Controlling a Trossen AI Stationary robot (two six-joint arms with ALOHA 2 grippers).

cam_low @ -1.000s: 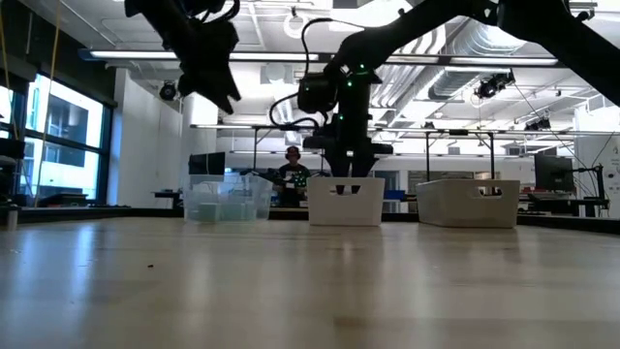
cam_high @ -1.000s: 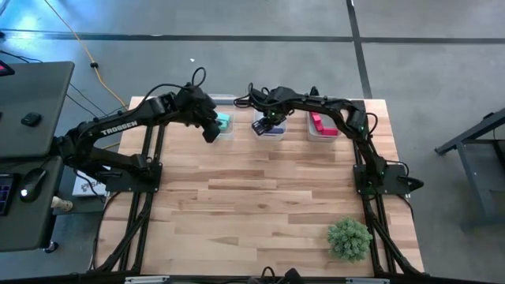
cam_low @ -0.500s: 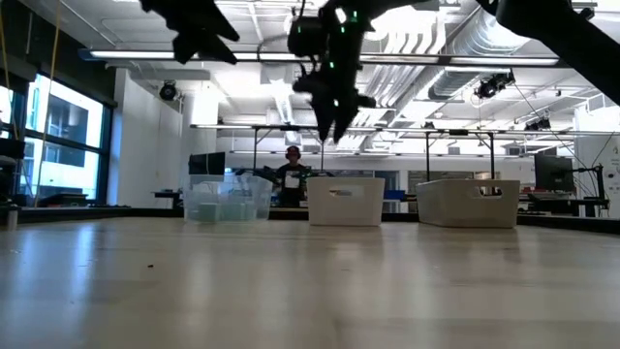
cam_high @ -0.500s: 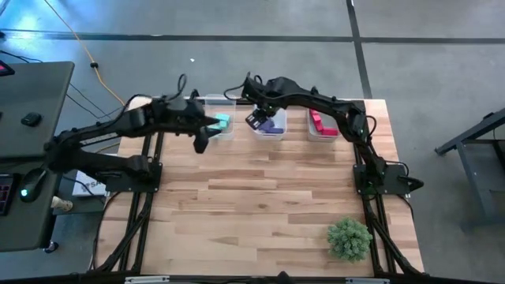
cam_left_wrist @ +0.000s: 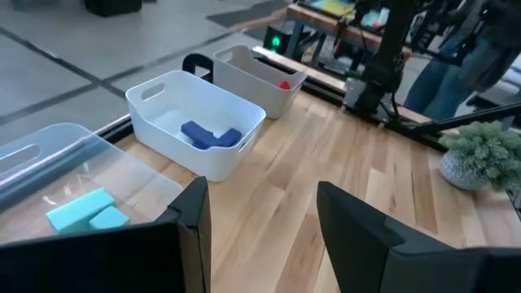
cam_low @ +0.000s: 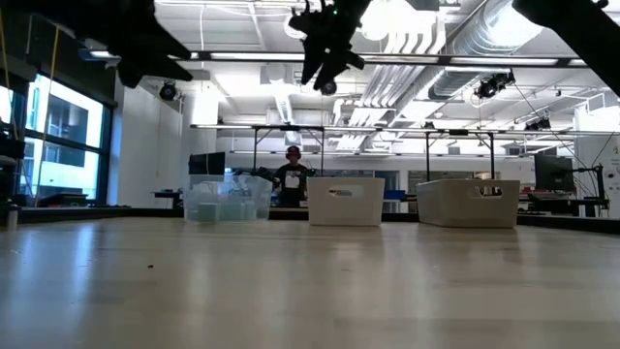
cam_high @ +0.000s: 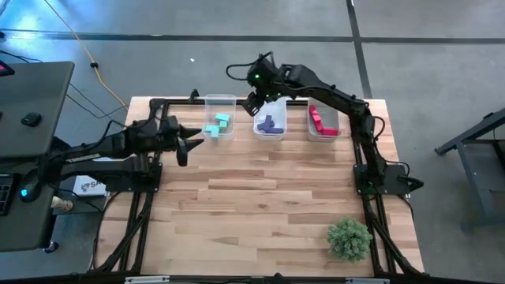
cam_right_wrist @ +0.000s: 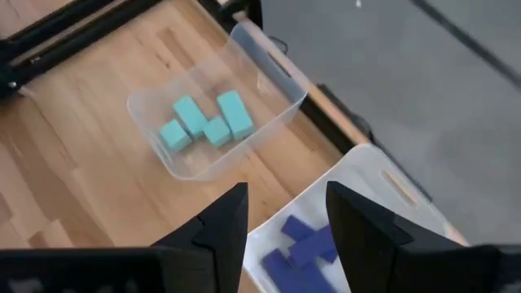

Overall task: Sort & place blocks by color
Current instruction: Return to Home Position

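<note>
**A:** What is met first at the near edge, and is any harm expected there?

**B:** The plant ball (cam_high: 349,238) is set at the near right corner of the bench (cam_high: 260,205), well apart from both arms. No trouble is judged likely there.

**A:** And the left end effector (cam_high: 183,147)?

**B:** It is held above the bench's left side, near the clear bin (cam_high: 219,98), with its fingers spread and nothing gripped. If it is swung wide, that bin's wall could be clipped and the teal blocks (cam_high: 220,124) inside scattered.

**A:** What is found along the far edge?

**B:** The three bins are lined up there. The purple blocks (cam_high: 271,124) are kept in the white bin (cam_high: 271,136), and the red blocks (cam_high: 319,120) in the gray bin (cam_high: 323,136).

The right end effector (cam_high: 254,101) is poised high above the white bin's corner nearest the clear bin, spread and empty. If it is lowered while the arm is folded back, a rim could be caught. A bin could then be dragged or tipped, and the sorted colours mixed.
</note>
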